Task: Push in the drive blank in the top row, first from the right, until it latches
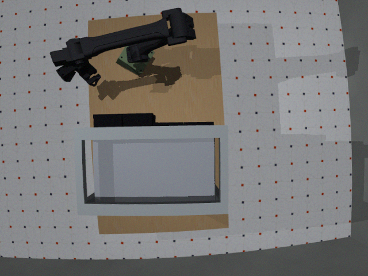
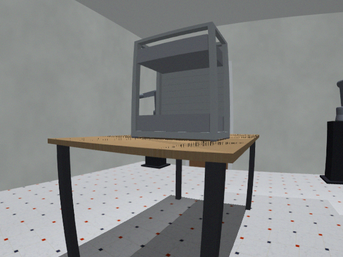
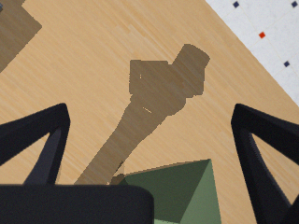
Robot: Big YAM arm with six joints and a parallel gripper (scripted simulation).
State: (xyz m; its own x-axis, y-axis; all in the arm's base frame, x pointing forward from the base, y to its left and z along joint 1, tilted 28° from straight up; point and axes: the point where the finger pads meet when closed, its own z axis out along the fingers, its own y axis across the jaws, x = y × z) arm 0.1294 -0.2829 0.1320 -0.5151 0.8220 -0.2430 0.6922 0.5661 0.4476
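In the top view the grey open-frame rack (image 1: 151, 169) stands on the wooden table (image 1: 157, 98). Black drive blanks (image 1: 123, 119) stick out from its front, the side that faces my arm. The left stretch juts out farther than the thin right strip (image 1: 184, 123). I cannot tell the rows apart from above. My gripper (image 1: 80, 75) is open and empty, above the table's left edge and well away from the rack front. In the wrist view its fingers stand wide over bare wood and the arm's shadow. The side view shows the rack (image 2: 180, 88) from behind, upright, with the blanks hidden.
The arm's green base plate (image 1: 135, 60) is on the table's far end, also in the wrist view (image 3: 182, 191). The rack stands within the table's left and right edges. A dark pedestal (image 2: 333, 152) stands on the floor at the right.
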